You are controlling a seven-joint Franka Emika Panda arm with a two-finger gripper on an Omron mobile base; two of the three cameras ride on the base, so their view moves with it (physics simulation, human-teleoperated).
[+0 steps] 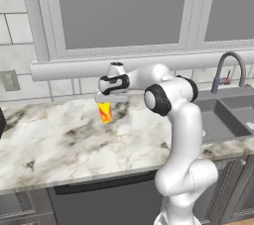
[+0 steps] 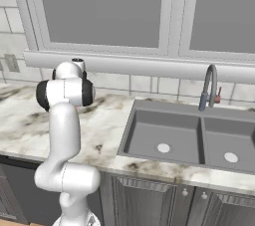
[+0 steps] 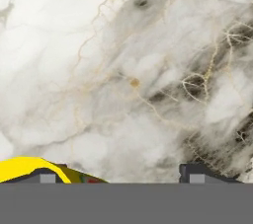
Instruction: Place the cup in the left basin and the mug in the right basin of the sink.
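Yellow cup (image 1: pixel 105 112) with red-orange patch seen in left base view, upright on marble counter (image 1: pixel 54 140), long axis vertical, mouth up. Sits directly under gripper (image 1: pixel 110 101), which hangs just above or around its top; finger spread not resolvable from this side, contact with cup not decidable. Sink (image 1: pixel 225 115) far to the right, well apart from cup, arched faucet (image 1: pixel 229 70) behind it.

Right base view: arm's white links stand in front of the cup position. Both halves of sink visible here, left basin (image 2: pixel 162 135) and right basin (image 2: pixel 230 145), each with a round white drain, split by centre divider.

Hand view: looking down at marble. Two dark fingertips (image 3: pixel 197 173) at bottom edge, set wide apart. Yellow rim of cup at lower left, against the left tip. Whether the tips straddle the cup, cannot tell.
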